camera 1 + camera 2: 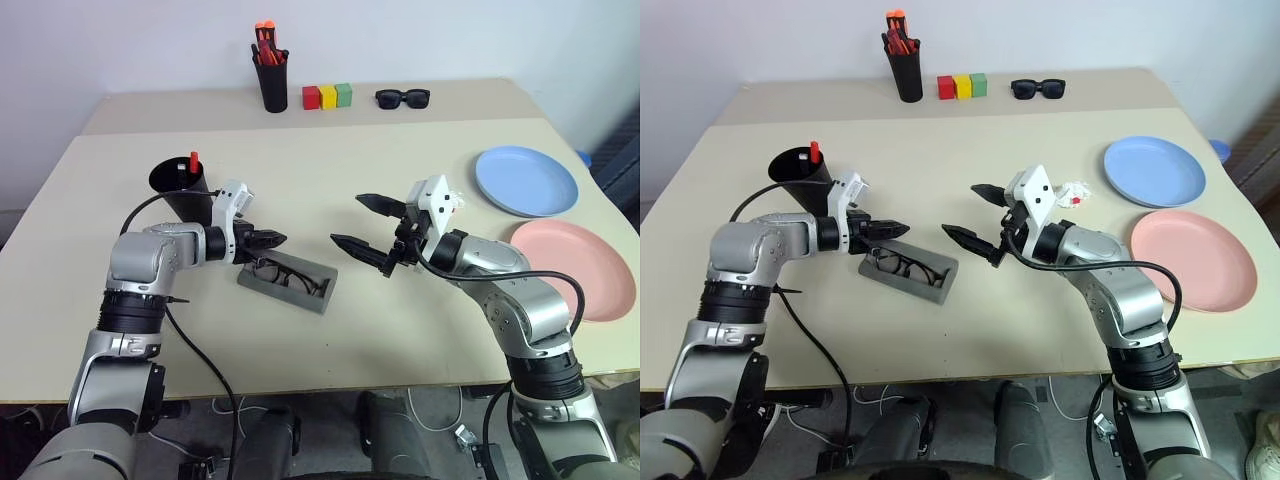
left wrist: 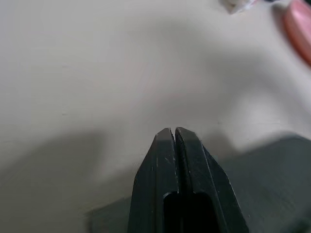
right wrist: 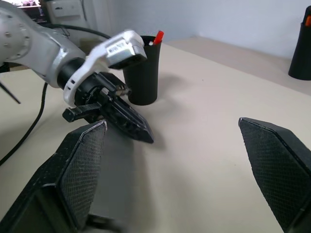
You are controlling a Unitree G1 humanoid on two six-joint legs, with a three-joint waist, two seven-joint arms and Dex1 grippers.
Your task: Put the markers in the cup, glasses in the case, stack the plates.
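Note:
A red-capped marker [image 1: 193, 160] stands in the black cup [image 1: 180, 182] at the table's left. Beside the cup lies the open grey case [image 1: 325, 290], with the wire-framed glasses [image 1: 285, 274] resting inside it. My left gripper [image 1: 275, 239] is shut and empty, hovering just over the case's end nearest the cup. My right gripper [image 1: 346, 220] is open with nothing between its fingers, a little to the right of the case and pointing toward it. The light blue plate [image 1: 527, 181] and the pink plate [image 1: 575, 268] lie side by side at the right, apart from each other.
At the back stand a black pen pot [image 1: 270, 78] with orange-tipped pens, three coloured blocks [image 1: 327, 96] and black sunglasses [image 1: 402, 97]. A small crumpled white scrap [image 1: 1075, 192] lies behind my right wrist. A cable trails from my left arm.

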